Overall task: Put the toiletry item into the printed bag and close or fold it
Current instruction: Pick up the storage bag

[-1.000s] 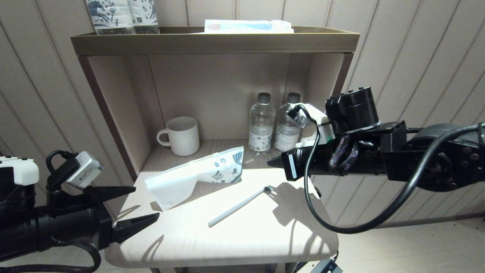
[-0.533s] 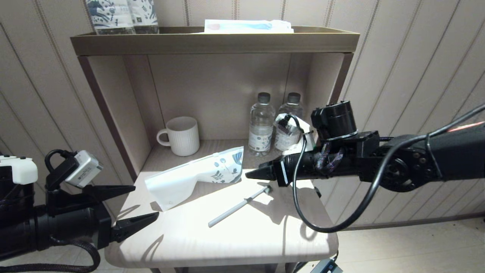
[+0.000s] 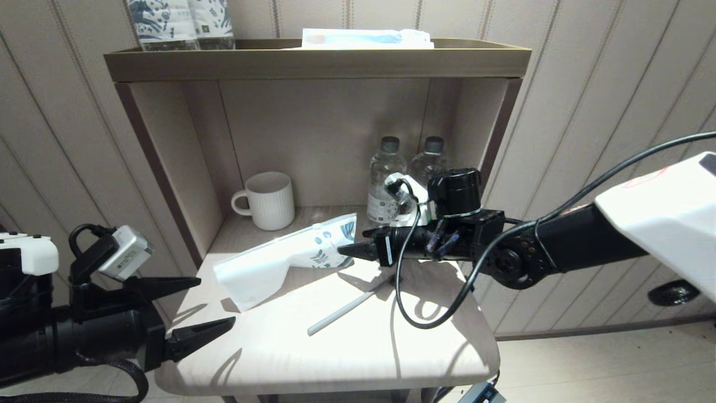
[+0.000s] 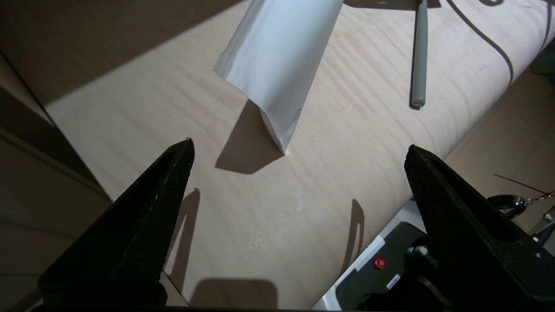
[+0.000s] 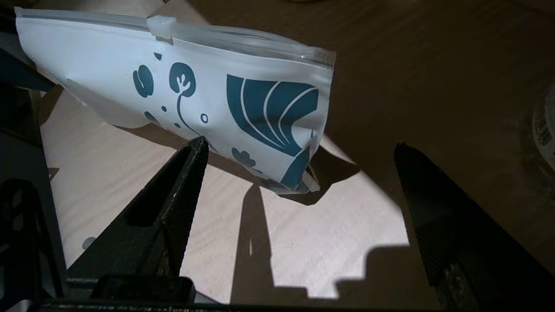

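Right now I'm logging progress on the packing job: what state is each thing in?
Toothbrush: flat on the table, outside the bag, not held.
Printed bag: lying on the table, puffed up, nothing visible inside.
Zip strip: whether shut cannot be told.
Right gripper: open, at the bag's printed end, holding nothing.
Left gripper: open, empty, at the table's near left edge.
Mug: upright.
Two bottles: upright, capped.

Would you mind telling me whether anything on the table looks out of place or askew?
Only mildly: the printed bag is buckled, its printed end propped up off the table rather than lying flat. The toothbrush lies loose and diagonal beside it. Nothing looks spilled or damaged.
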You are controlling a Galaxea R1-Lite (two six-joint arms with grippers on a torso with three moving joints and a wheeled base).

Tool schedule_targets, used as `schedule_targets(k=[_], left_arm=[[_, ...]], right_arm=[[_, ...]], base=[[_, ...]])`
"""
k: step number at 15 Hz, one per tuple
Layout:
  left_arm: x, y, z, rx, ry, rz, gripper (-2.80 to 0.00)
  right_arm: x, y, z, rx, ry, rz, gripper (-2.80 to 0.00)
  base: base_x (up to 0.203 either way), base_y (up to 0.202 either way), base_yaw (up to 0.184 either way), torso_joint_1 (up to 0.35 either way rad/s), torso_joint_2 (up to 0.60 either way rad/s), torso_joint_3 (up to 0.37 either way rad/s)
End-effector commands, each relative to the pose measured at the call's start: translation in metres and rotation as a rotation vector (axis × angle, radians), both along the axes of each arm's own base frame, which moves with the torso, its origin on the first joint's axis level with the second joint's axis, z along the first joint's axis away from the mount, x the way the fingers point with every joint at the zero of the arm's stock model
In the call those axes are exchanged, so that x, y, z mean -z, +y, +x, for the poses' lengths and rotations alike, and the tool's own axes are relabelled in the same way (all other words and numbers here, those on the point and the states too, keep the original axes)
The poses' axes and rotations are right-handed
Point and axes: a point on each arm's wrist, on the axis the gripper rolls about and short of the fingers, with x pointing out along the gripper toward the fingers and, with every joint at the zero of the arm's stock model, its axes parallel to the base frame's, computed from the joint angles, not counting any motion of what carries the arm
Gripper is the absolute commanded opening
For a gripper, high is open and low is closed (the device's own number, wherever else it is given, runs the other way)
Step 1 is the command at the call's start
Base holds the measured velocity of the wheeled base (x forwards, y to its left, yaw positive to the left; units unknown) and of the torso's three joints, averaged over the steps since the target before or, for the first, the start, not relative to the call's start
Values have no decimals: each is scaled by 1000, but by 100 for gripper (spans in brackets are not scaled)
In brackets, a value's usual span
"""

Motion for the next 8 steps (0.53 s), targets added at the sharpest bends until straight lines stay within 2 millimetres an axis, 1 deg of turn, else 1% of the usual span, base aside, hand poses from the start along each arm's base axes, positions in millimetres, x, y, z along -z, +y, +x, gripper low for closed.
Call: schedule_targets(k=[1, 3, 5, 8], left_arm=[[1, 0, 0, 5, 3, -1, 0], [1, 0, 0, 10, 4, -1, 0], [3, 0, -1, 10, 10, 0, 0], [8, 0, -3, 9, 31, 2, 0]], right_arm=[[10, 9, 13, -7, -5, 6, 0], [10, 16, 16, -19, -17, 13, 0], [13, 17, 13, -38, -8, 8, 0], [11, 16, 3, -91, 0, 13, 0]], base=[[0, 0, 0, 0, 0, 0], [0, 0, 0, 0, 0, 0], [0, 0, 0, 0, 0, 0], [0, 0, 0, 0, 0, 0]])
